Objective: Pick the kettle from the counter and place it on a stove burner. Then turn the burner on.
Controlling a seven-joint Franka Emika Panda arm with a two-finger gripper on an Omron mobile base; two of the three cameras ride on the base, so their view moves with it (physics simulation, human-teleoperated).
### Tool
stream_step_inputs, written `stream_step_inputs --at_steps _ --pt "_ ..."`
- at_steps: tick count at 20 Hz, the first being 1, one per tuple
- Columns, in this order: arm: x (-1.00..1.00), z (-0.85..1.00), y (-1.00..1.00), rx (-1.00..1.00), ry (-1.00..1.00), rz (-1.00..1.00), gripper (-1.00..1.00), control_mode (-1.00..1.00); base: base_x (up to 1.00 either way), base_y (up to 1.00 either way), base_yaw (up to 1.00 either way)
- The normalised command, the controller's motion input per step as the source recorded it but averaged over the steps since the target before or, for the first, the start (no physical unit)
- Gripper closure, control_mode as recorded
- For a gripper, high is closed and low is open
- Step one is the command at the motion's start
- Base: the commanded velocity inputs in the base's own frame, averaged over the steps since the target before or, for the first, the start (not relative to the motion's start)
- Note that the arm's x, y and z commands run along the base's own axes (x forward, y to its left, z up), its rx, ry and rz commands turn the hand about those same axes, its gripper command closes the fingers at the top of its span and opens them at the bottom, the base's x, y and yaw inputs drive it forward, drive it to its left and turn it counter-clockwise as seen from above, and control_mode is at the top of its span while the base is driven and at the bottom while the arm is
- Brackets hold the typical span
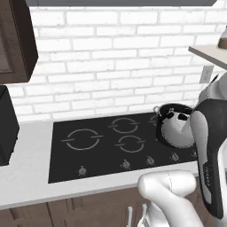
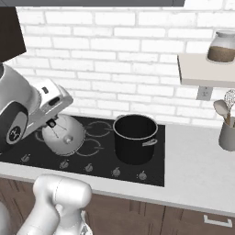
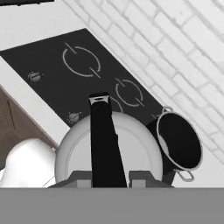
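The end effector (image 3: 105,177) is clenching the dark arched handle (image 3: 104,140) of the kettle (image 3: 131,148), its finger tips mostly cut off at the bottom of the hand view, so the exact contact is hard to make out. In the right base view the kettle (image 2: 64,134) is sitting tilted under the hand, over the front part of the black glass cooktop (image 2: 98,160), just behind the row of knobs (image 2: 88,168); whether its base is touching the glass cannot be told. In the left base view the arm's dark forearm is hiding the right side of the kettle (image 1: 176,128) and most of the black pot (image 1: 170,109) behind it. The pot (image 2: 135,137) is standing on the cooktop's right half, close beside the kettle. The large stove burner (image 1: 82,139) is lying bare toward the left end of the cooktop, well apart from the kettle. The counter (image 2: 193,170) is running along the front and right edges, carrying a utensil holder (image 2: 227,133) cut off near its right end.
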Motion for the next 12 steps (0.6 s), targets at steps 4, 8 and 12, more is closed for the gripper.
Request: stream_step_inputs --at_steps 4,8,12 --pt "0.02 0.0 0.83 -0.12 -0.01 0.08 1.0 -1.0 0.0 0.0 0.0" --pt "0.28 0.0 0.78 -0.09 0.01 0.1 1.0 -1.0 0.0 0.0 0.0" --pt "0.75 -0.1 0.34 -0.01 0.09 0.14 1.0 -1.0 0.0 0.0 0.0"
